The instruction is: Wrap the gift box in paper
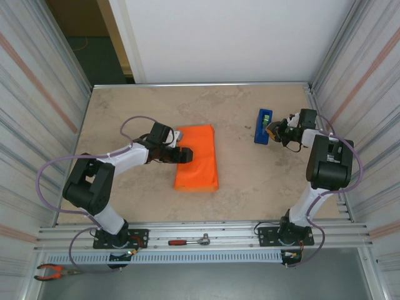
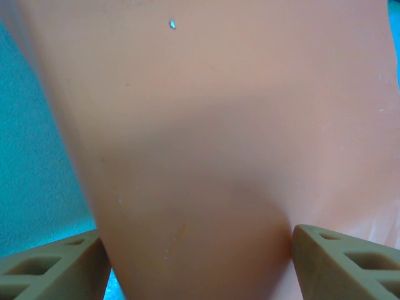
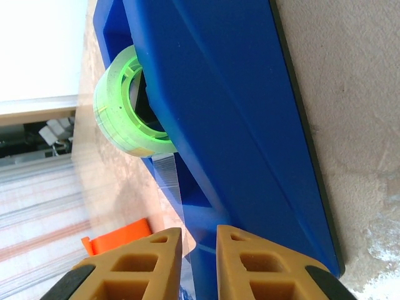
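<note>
Left fingers [image 2: 53,265] are sitting closest to the lens in the left wrist view, spread wide at the bottom corners. The paper [image 2: 206,137] is lying between them and touching the inner edge of the finger on the right of that view.

From above, the paper is lying as a long orange rectangle left of centre on the desk [image 1: 144,112], with the left arm reaching onto its left side.

Right fingers [image 3: 140,262] are standing almost closed, with only a thin slit between them, just beside the blue tape dispenser [image 3: 250,125]. A clear strip [image 3: 170,181] is running down from the green tape roll [image 3: 122,106] toward that slit. Whether it is being pinched: cannot tell.

The dispenser is sitting on the right half of the desk, well apart from the paper.

A ratchet [image 1: 190,240] is lying on the near rail, and orange-handled pliers [image 1: 53,270] are lying at the near left corner.
</note>
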Controlling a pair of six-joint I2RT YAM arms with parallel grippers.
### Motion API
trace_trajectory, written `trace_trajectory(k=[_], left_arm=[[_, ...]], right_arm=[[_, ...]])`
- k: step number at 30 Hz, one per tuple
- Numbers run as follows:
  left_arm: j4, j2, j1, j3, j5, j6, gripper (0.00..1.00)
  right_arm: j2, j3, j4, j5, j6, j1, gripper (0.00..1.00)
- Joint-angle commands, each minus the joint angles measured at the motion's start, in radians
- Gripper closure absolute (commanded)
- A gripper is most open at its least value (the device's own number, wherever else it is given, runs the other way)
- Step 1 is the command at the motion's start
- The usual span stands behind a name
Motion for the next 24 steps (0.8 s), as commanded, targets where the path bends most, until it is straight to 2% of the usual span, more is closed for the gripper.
trace_trajectory(k=[1,14,19,24], left_arm=[[-0.088,0.058,-0.014,-0.023,-0.077,0.032,0.25],[-0.089,0.058,-0.014,-0.024,-0.077,0.031,0.25],[-0.088,0.059,-0.013,-0.021,-0.078,0.031,0.25],[-0.09,0.058,-0.014,-0.022,-0.078,0.029,0.25]], right_arm=[[0.016,0.021,-0.01,-0.08,-0.017,0.025,0.79],[0.012,0.026,-0.003,-0.1,-0.02,0.034,0.85],[0.002,0.024,-0.001,-0.11,-0.016,0.037,1.0],[-0.029,0.002,0.028,-0.119,0.013,0.036,1.0]])
